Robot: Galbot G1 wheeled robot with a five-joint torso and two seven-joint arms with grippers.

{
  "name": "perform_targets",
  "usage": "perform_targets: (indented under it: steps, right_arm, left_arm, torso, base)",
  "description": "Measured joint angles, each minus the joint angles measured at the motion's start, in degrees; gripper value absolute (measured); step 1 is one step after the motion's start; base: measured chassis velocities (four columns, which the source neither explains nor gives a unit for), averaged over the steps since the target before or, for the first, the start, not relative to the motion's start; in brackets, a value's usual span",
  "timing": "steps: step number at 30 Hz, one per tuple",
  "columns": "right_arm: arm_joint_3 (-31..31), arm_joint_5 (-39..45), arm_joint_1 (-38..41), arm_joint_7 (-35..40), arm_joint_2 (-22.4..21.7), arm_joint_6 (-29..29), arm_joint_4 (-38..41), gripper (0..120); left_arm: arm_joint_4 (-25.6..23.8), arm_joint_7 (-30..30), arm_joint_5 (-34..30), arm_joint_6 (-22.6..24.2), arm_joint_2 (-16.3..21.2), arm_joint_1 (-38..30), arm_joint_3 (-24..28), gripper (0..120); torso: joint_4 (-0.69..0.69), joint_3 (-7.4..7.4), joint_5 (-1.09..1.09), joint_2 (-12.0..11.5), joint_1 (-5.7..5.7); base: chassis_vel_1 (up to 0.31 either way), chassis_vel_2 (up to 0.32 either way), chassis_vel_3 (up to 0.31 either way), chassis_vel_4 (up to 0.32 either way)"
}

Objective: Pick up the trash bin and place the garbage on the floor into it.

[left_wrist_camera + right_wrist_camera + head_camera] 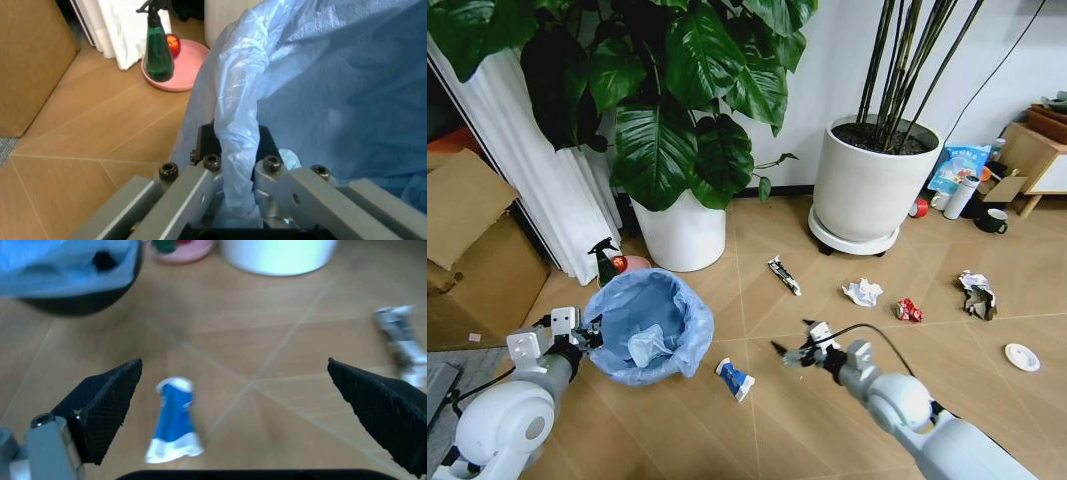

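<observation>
- Tan chevron parquet floor (827, 400) spreads before two big white plant pots, strewn with litter; above it, at the robot's left, hangs the small round dark trash bin (649, 325) lined with a crinkly light blue plastic bag folded over its rim.
- Left claw (587, 333) is clenched on the bin's near rim, bag plastic pinched between its fingers (200, 187); the bin is held up clear of the floor, so the pick-up step appears in hand.
- Right claw (792, 353) hangs released, jaws spread wide, over open floor; the blue-and-white crumpled wrapper (175, 420) lies below it, nearer one fingertip than centred.
- Judged next: the right claw must shift over the wrapper and descend with jaws either side of it, while the left keeps the bin mouth level and near.
- Farther litter waits well apart: a silver-black wrapper (783, 275), a crumpled white paper wad (862, 292), a red crushed scrap (907, 310), a grey-white crumpled wad (976, 293) and a small white round lid (1022, 357).
- Room is generous between bin and wrapper; behind the bin a green spray bottle (159, 50) on a pink dish (183, 70), a cardboard box (467, 250) and the nearer plant pot (684, 232) crowd the bin's far side.
</observation>
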Motion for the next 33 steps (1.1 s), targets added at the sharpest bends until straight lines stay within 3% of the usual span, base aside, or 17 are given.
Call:
perform_targets:
  steps: [7,10,16,22,26,33]
  right_arm:
    - [-10.4,0.0,7.7,-0.3,5.2,1.0,-12.4,100]
    - [-13.6,-1.1,10.2,-0.8,9.9,3.2,-18.5,100]
    - [-14.5,-2.2,11.3,-1.8,15.4,4.3,-25.3,100]
    - [-14.1,-2.4,11.4,-2.0,17.0,4.4,-28.8,100]
    - [-13.4,-3.4,11.5,-2.8,18.2,5.0,-33.0,81]
    - [-12.8,-4.3,11.3,-3.6,18.9,5.8,-34.8,61]
  left_arm:
    - [-0.5,-0.4,-0.2,-0.1,0.1,0.2,-0.5,0]
    - [-0.8,-0.6,-0.3,-0.1,0.3,0.3,-0.6,0]
    - [-1.3,-0.7,-0.3,-0.1,0.6,0.6,-0.7,0]
    - [-1.6,-0.7,-0.3,-0.2,0.6,0.7,-0.6,0]
    - [-1.6,-0.7,-0.3,-0.2,0.7,0.8,-0.5,0]
    - [-1.8,-0.7,-0.3,-0.3,0.9,0.8,-0.5,0]
  torso:
    - [0.0,0.01,0.0,0.0,0.0]
    - [-0.01,0.01,0.01,0.0,0.0]
    - [0.0,0.01,0.01,0.0,0.0]
    - [-0.01,0.0,0.01,0.0,0.0]
    - [-0.02,0.01,0.01,0.0,0.0]
    - [-0.01,0.01,0.02,0.0,0.0]
  base:
    - [0.0,0.0,0.0,0.0]
    - [0.0,0.0,0.0,0.0]
    - [0.0,0.0,0.0,0.0]
    - [0.0,0.0,0.0,0.0]
    - [0.0,0.0,0.0,0.0]
    - [0.0,0.0,0.0,0.0]
